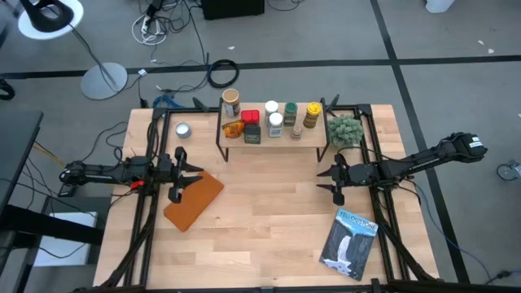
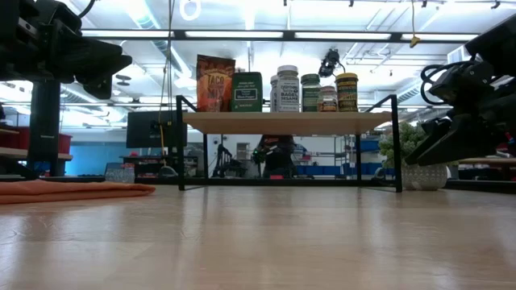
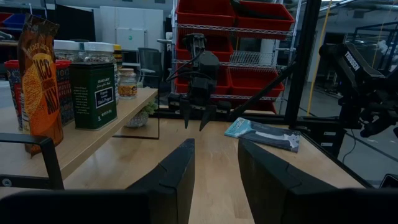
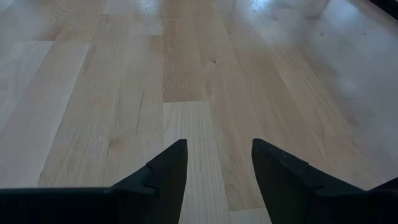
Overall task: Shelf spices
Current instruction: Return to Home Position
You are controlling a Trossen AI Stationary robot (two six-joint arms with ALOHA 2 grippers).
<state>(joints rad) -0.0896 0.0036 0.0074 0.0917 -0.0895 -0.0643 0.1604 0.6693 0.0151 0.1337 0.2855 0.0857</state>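
Observation:
The shelf [image 1: 273, 140], a light wooden board on thin black legs, stands at the table's far middle. On its board stand the spices: a tan cylinder [image 1: 231, 102], an orange packet [image 1: 234, 128], a red tin [image 1: 250, 117], a dark box [image 1: 252, 133], white-lidded jars [image 1: 275, 124], a green-lidded jar [image 1: 291, 109] and a yellow-lidded jar [image 1: 312, 115]. My left gripper [image 1: 186, 175] hovers open at the table's left, beside the shelf's left end. My right gripper [image 1: 327, 181] hovers open at the right, in front of the shelf's right end. In the left wrist view the packet [image 3: 38, 81] and box [image 3: 93, 94] stand on the board.
A flat brown cloth [image 1: 194, 201] lies under the left gripper. A small silver round tin [image 1: 182, 129] sits left of the shelf, a small green plant [image 1: 345, 130] right of it. A blue booklet [image 1: 351, 242] lies near the right front. Bare wood spans the table's middle.

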